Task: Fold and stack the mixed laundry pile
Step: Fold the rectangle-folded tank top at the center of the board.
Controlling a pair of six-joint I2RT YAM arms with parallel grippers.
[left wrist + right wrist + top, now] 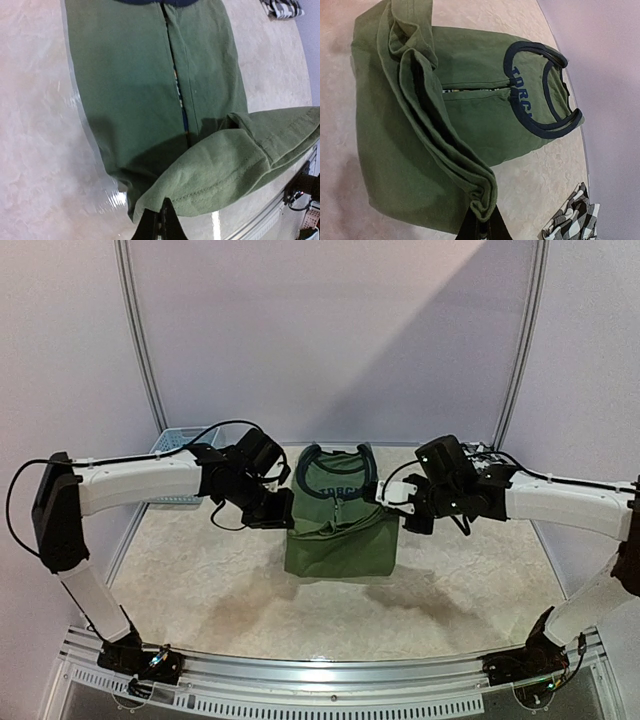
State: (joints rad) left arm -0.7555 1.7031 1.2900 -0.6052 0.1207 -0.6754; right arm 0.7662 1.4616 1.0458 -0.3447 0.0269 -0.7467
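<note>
**Both grippers pinching the green shirt's hem, mid-fold**

The green shirt (340, 540) is lying in the middle of the table (200, 590), collar toward the far edge, with its sides folded in to meet along a centre line. The left gripper (161, 222) is pinching the left hem corner, jaws clamped tight on the cloth. The right gripper (482, 222) is clamping a bunched wad of hem at the right corner. Both arms are reaching in low from the sides, forearms nearly level and wrists turned inward. They are holding the hem raised above the shirt's middle, so the lower half is doubling over. The cloth looks light, soft and limp, drooping and creasing wherever it is unsupported. The two corners therefore seem the right holds, provided they are moved together. The checked shirt (572, 217) is lying crumpled toward the far right corner, apart from the green one.
</note>
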